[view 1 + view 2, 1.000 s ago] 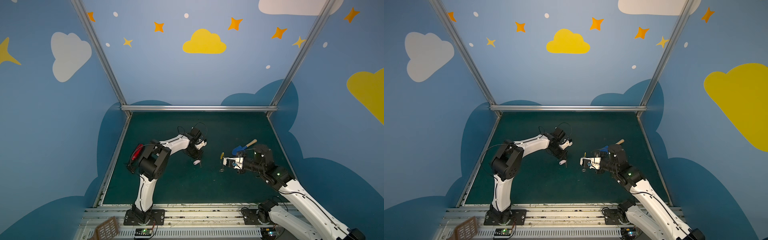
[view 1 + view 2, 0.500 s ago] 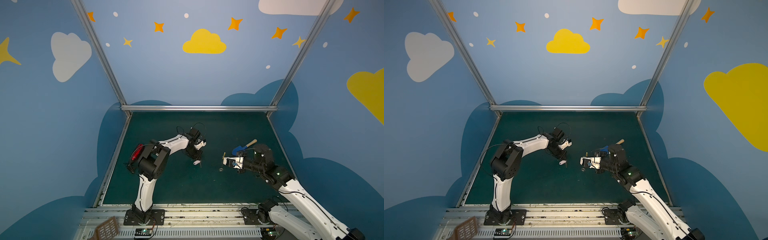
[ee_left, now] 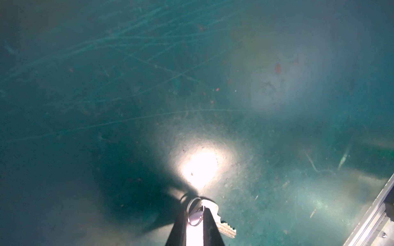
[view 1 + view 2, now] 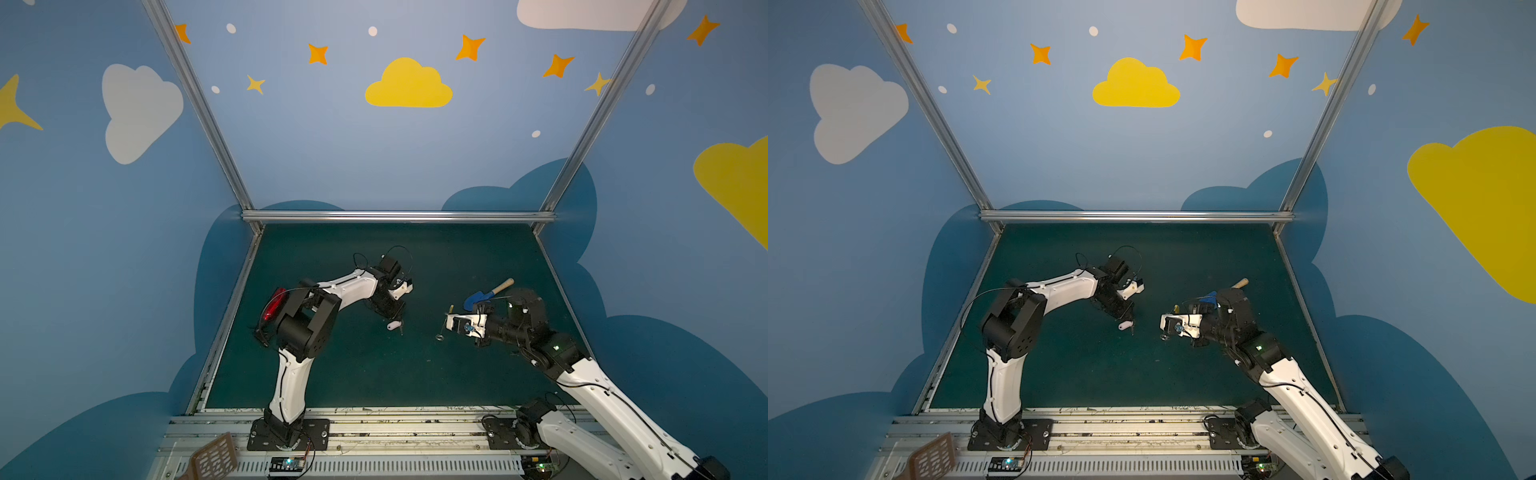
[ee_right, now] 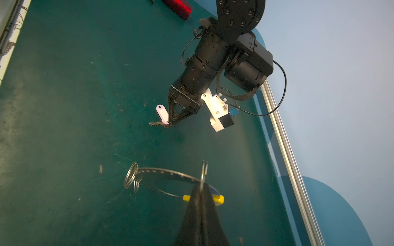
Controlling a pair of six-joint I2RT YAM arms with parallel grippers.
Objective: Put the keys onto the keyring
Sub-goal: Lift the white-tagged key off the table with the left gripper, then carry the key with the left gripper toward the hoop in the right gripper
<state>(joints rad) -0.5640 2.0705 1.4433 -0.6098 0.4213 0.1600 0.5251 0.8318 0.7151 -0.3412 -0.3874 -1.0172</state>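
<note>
Keys [image 5: 161, 116], seemingly just off the green mat [image 5: 64, 127] and apart from the keyring [image 5: 170, 171], have just been pinched tighter at their small loop by the left gripper [image 5: 170, 123], while the right gripper [image 5: 201, 187] stays clamped on the keyring's rim, so threading likely comes next.

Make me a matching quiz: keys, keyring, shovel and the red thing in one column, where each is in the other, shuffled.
1 keys
2 keyring
3 shovel
4 red thing

A on the mat, right side
B in the left end effector
C on the mat, left side
D in the right end effector

Pairs: 1-B, 2-D, 3-A, 4-C
</note>
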